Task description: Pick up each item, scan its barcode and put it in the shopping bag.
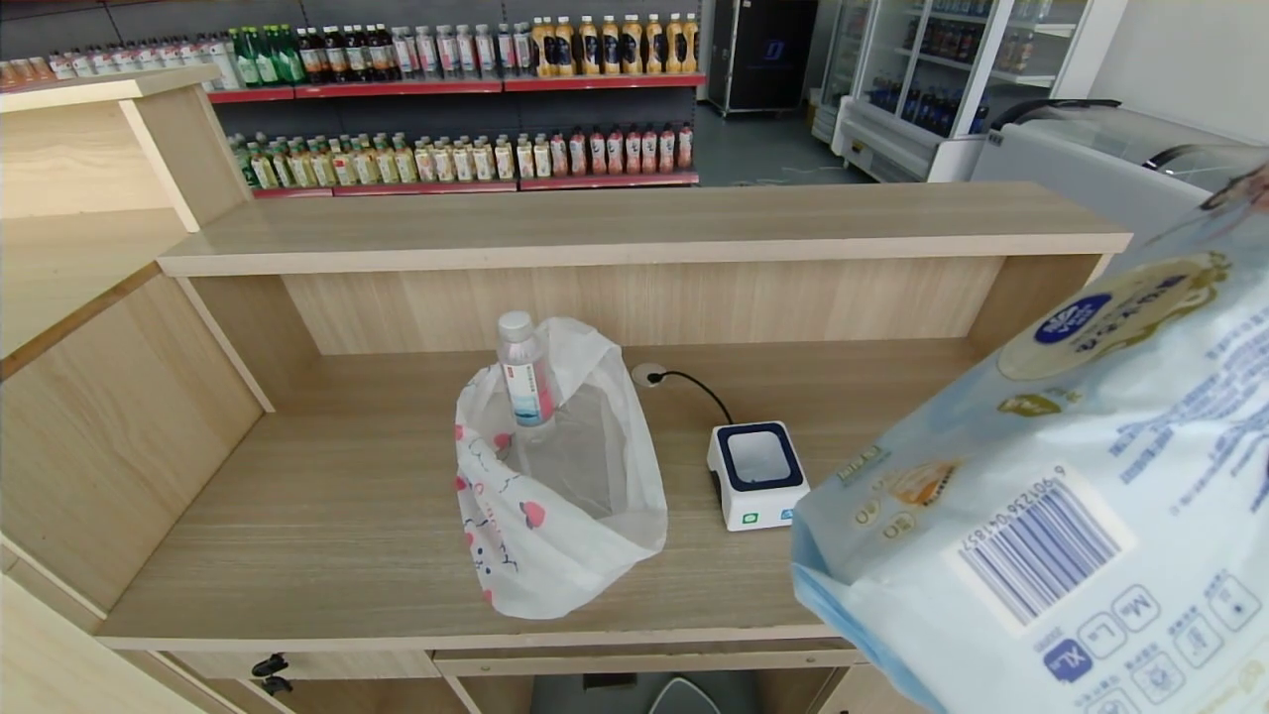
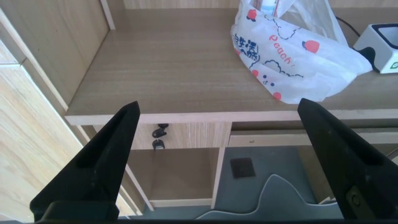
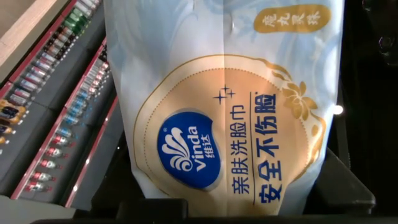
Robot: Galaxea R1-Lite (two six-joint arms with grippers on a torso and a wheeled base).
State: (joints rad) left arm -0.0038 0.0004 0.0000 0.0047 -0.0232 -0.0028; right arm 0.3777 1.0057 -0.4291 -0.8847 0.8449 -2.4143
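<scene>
pack (image 1: 1051,476): lower right of head view, nearest the camera, held off the counter; barcode (image 1: 1039,550) is turned up toward the camera.
right gripper (image 1: 1237,193): right edge; judged clamped on the pack's top end, since the pack hangs in air.
left gripper (image 2: 219,112): fingers spread wide, nothing held, low before the counter edge.
shopping bag (image 1: 585,516): frame centre, stood on the counter (image 1: 327,516), mouth open; bottle (image 1: 523,372) upright inside.
scanner (image 1: 758,474): just right of the bag, window facing up.
shelves (image 1: 456,159): top of frame, far back.
step: scanning the pack, by judgement; barcode should be rolled face-down and brought flat over the window, film smooth.
hidden: right fingers mostly covered by the pack; pack cut off at right and bottom edges; bottle base masked by the bag.
</scene>
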